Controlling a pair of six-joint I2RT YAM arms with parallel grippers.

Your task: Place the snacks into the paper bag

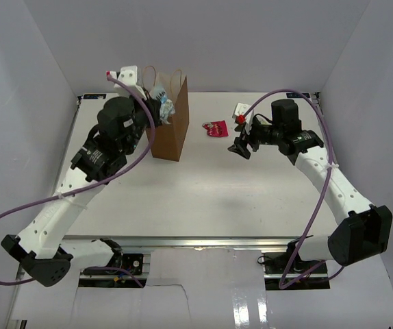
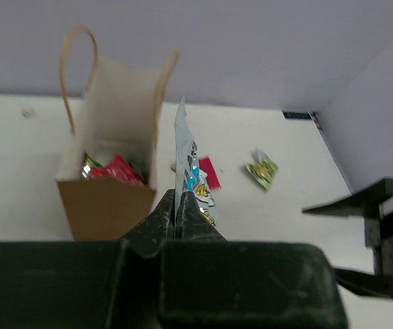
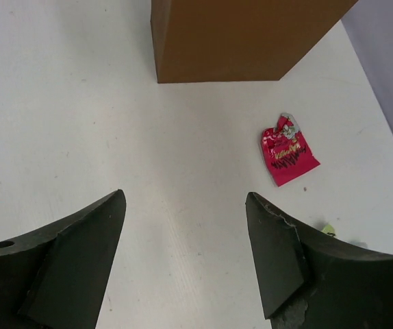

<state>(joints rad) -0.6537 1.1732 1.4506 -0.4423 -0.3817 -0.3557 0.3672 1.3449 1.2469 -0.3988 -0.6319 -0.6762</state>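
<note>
The brown paper bag (image 1: 170,130) stands upright at the back left of the table. My left gripper (image 2: 178,199) is shut on a silver-grey and blue packet (image 2: 192,168) and holds it at the front left of the bag's open mouth (image 2: 114,89), level with the rim; it also shows in the top view (image 1: 157,107). Inside the bag lie a red-pink packet (image 2: 119,169) and something green (image 2: 87,163). One red-pink packet (image 1: 216,128) lies on the table right of the bag. A small yellow-green packet (image 2: 261,168) lies further right. My right gripper (image 3: 186,205) is open and empty above the table, near these two.
White walls close in the table at the back and both sides. The bag's base (image 3: 237,41) stands ahead of the right gripper. A purple cable (image 1: 107,181) loops along each arm.
</note>
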